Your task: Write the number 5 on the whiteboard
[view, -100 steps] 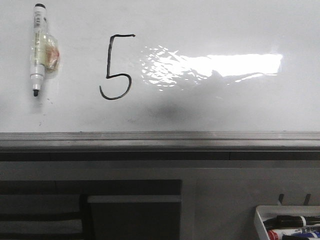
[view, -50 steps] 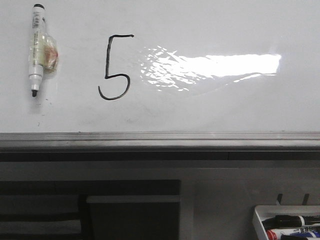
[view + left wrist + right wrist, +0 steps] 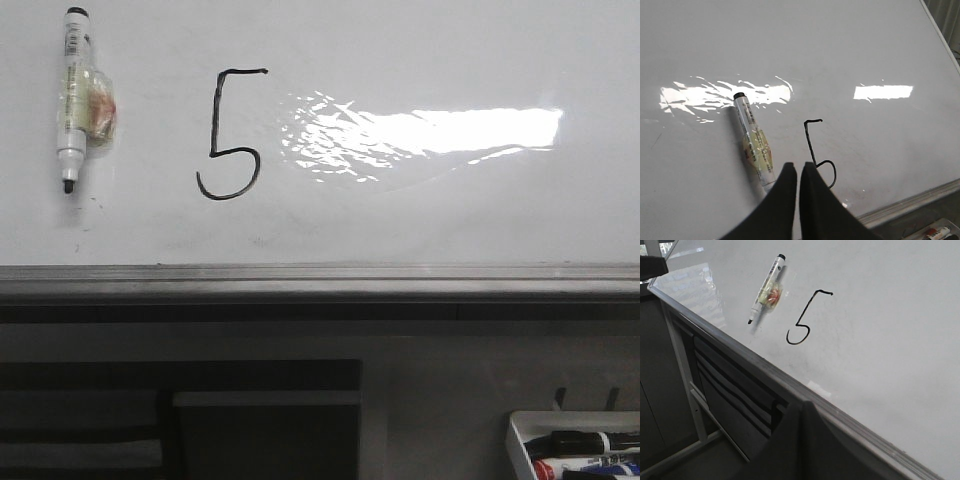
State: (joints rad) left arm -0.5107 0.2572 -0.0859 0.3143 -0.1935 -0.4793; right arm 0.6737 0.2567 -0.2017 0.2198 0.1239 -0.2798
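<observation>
The number 5 (image 3: 232, 135) is drawn in thin black line on the whiteboard (image 3: 450, 210), left of a bright glare patch. It also shows in the left wrist view (image 3: 811, 140) and the right wrist view (image 3: 805, 320). A black-tipped marker (image 3: 75, 100) with tape round its middle lies on the board left of the 5. No gripper shows in the front view. My left gripper (image 3: 799, 166) is held back from the board, jaws together and empty. My right gripper (image 3: 804, 407) is shut and empty, off the board's edge by the ledge (image 3: 790, 382).
A grey metal ledge (image 3: 320, 282) runs along the board's near edge. A small white tray (image 3: 520, 440) holding several markers hangs at the lower right. Dark slatted panels (image 3: 180, 410) sit below the ledge.
A faint shadow on the board below the glare has gone. The 5 and the marker have not moved.
</observation>
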